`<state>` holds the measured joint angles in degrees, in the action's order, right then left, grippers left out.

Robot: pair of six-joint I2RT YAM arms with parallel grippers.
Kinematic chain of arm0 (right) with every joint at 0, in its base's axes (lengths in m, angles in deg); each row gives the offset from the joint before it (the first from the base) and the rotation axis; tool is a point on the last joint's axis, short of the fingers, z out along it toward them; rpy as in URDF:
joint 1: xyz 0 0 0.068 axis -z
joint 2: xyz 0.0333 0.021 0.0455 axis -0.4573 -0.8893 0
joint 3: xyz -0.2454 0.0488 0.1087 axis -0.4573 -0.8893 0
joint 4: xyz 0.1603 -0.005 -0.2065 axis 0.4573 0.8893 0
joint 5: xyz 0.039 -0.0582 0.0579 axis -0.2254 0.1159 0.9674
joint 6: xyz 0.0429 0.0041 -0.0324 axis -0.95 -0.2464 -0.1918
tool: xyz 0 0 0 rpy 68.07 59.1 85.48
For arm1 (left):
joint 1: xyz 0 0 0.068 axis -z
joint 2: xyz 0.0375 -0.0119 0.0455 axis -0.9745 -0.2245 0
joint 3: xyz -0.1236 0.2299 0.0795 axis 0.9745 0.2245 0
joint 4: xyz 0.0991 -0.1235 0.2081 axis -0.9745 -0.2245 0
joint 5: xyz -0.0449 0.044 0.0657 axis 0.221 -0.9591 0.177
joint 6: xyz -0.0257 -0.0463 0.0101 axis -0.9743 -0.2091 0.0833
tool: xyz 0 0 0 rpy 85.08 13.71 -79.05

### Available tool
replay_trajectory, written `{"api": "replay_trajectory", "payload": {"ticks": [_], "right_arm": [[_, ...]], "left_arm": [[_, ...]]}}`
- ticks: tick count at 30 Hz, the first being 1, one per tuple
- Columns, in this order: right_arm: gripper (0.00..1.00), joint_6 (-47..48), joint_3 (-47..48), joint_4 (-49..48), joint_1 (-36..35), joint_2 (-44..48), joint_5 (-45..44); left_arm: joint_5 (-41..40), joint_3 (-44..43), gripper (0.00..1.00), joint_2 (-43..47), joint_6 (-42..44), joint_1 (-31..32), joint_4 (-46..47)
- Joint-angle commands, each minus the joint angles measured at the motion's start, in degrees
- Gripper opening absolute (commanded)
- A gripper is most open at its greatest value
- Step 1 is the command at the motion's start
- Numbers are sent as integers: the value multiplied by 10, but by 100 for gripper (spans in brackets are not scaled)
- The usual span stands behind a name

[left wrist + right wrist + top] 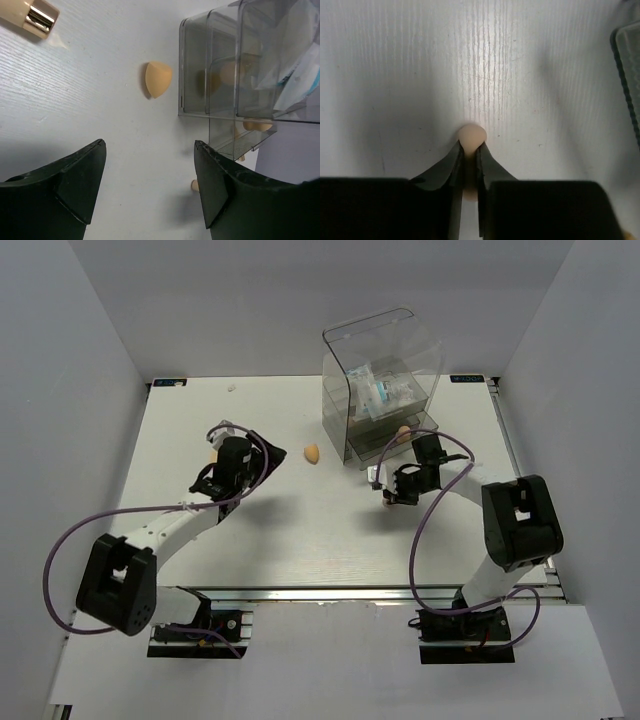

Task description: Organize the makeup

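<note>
My right gripper point(470, 150) is shut on a thin peach stick point(471, 136); its rounded tip pokes out past the fingertips, low over the table. In the top view that gripper point(388, 498) sits just in front of the clear drawer box point(380, 350). My left gripper point(150, 175) is open and empty, aimed at a loose peach sponge point(157, 80) lying left of the box point(210, 65). A beige tube point(30, 15) with a gold band lies at the far left. More sponges point(257, 125) and a clear packet point(300, 75) are inside the box.
The white table point(300, 530) is walled at the back and on both sides. The box's lower drawer point(403, 433) stands pulled out toward my right arm, with a sponge in it. A small white speck point(232, 388) lies near the back edge.
</note>
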<state>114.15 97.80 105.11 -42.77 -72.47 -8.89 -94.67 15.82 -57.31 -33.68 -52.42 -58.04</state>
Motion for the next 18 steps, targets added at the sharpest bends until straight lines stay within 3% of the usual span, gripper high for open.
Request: {"api": "replay_trajectory", "payload": {"ticks": [1,4,9,18], "right_arm": [[10,9,26,19,9,31,11],[7,-7,24,29,22,110,61],[8,-82,30,-87,22,220,78],[24,-61,133,-137,4,110,37]], "left_arm": [[60,-23,80,-44,-32,-13,16],[85,-65,80,-101,-37,-18,10],[122,-124,80,-180,-36,-18,15],[157,-198,80,-266,-29,-19,13]]}}
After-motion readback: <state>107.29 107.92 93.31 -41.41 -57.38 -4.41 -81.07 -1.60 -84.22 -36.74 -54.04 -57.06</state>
